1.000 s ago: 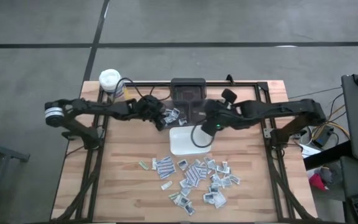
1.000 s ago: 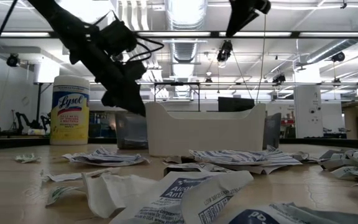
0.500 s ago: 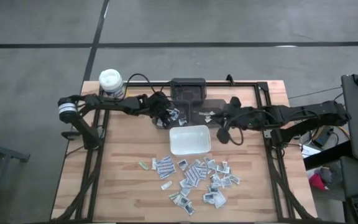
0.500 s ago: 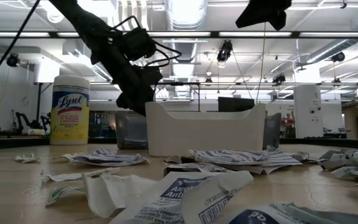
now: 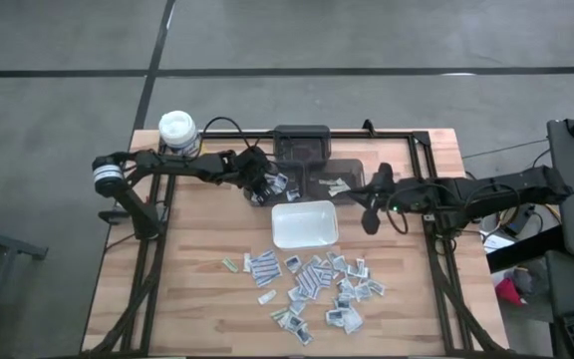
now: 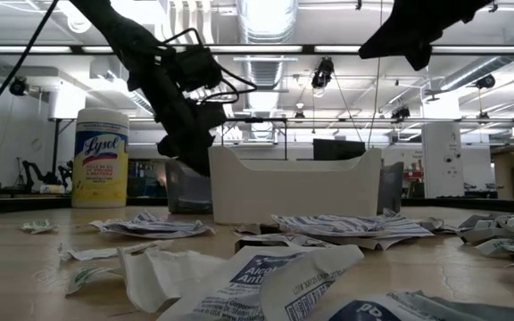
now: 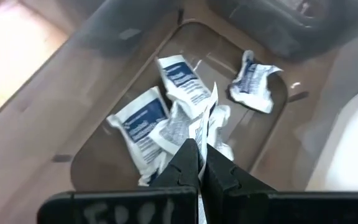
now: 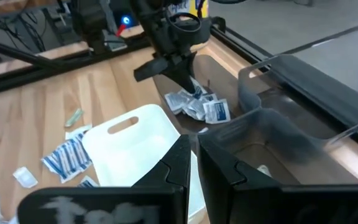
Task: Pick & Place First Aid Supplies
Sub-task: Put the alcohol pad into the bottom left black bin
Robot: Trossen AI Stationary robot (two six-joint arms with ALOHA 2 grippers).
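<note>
- Looking down from the high view, the left gripper sits over a clear bin at the back of the desk, most likely because packets get dropped there. A few packets already lie in that bin. The big pile of first aid packets is spread on the front of the desk, not yet sorted. The white tray sits between the pile and the bins. The right gripper hangs just beside the tray, clear of the pile. A yellow canister stands at the back corner, out of the way.
- In the low view, the packets lie flat and crinkled close up. The white tray stands behind them. The left gripper points down behind the tray's edge. The right arm is up high.
- In the left wrist view, the jaws are pressed shut, tips together. They poke down into the bin among the packets in the bin. I cannot tell if a packet is pinched between them.
- In the right wrist view, the right jaws are nearly shut with a thin gap and hold nothing. They point across the tray toward the other arm.
</note>
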